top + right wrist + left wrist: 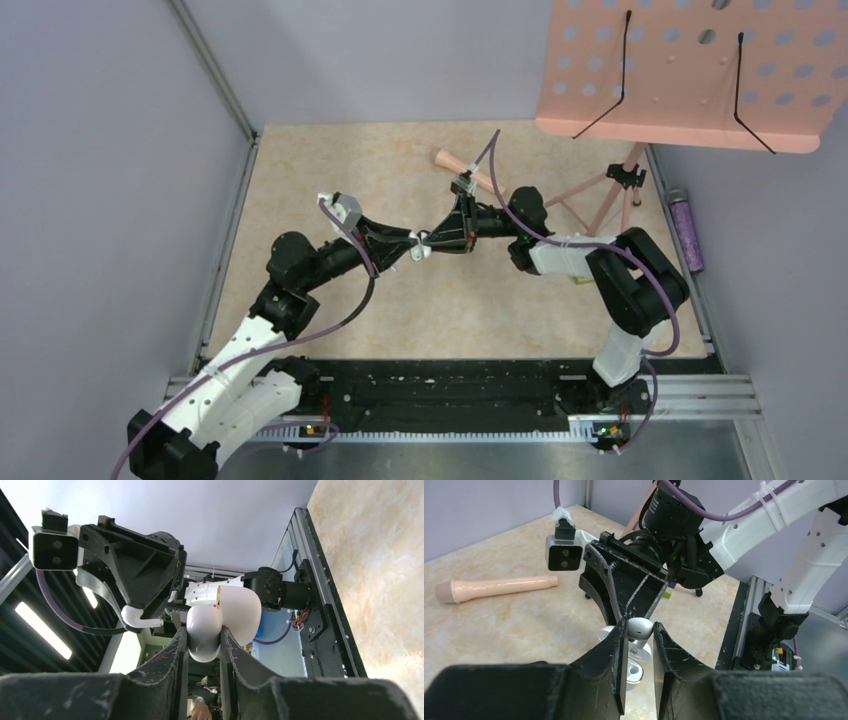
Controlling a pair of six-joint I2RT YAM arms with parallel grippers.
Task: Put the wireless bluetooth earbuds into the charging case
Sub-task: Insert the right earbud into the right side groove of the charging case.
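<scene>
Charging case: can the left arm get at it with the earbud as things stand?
Probably yes. The right claw holds the case up in mid-air, and the left claw, shut on an earbud, sits right beside it with nothing between them. How the case is turned toward it is hard to tell.

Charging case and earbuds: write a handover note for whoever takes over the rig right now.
Left gripper: jaws shut on one earbud.
Right gripper: jaws shut on the charging case, lid open, held above the table.
Done: both picked up; earbud close to the case, not in it.
To do: seat this earbud. No second earbud is visible, so check for it.
</scene>
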